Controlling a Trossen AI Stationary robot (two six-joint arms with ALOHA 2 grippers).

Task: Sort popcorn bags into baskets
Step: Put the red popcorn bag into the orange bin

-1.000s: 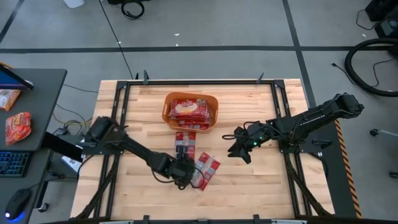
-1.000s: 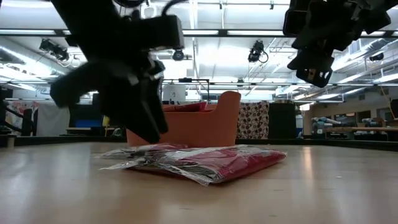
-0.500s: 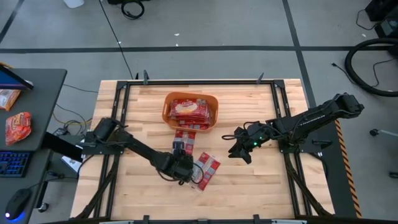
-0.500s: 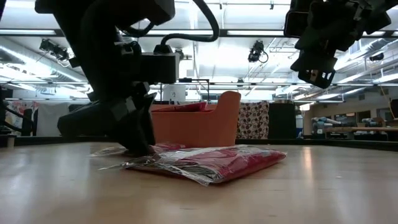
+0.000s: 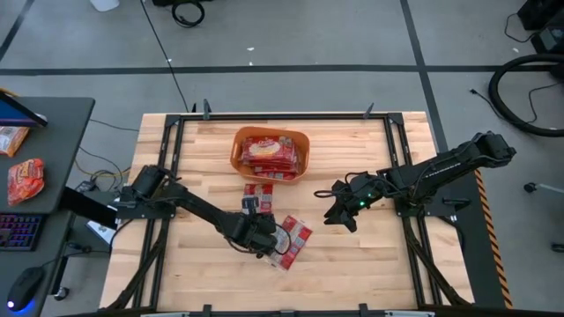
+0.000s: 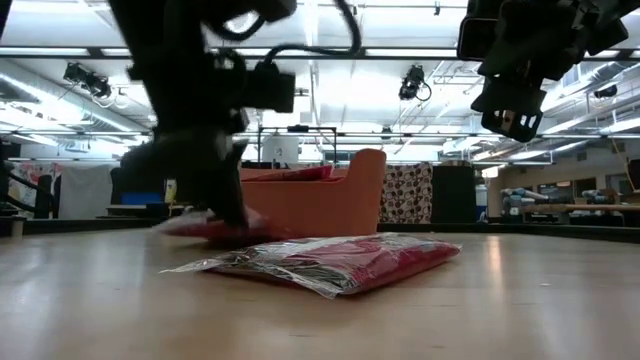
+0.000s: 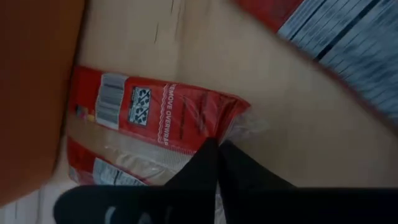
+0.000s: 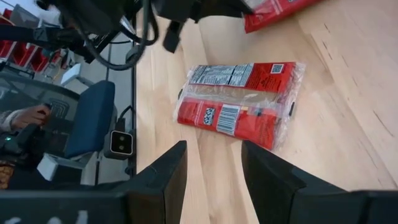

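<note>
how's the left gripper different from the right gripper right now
The left gripper is down at the table, its fingers closed on a popcorn bag near the orange tub; the right gripper hangs above the wood holding nothing.
The left fingers are pressed together, while the right fingers stand apart with a gap between.
Both are dark two-finger grippers.

Grey concrete floor (image 5: 291,35) marked with dark lines. Light wood table (image 5: 352,264). Dark side desk (image 5: 53,123) adjacent. Ceiling strip lights (image 6: 400,52) lit overhead.
</note>
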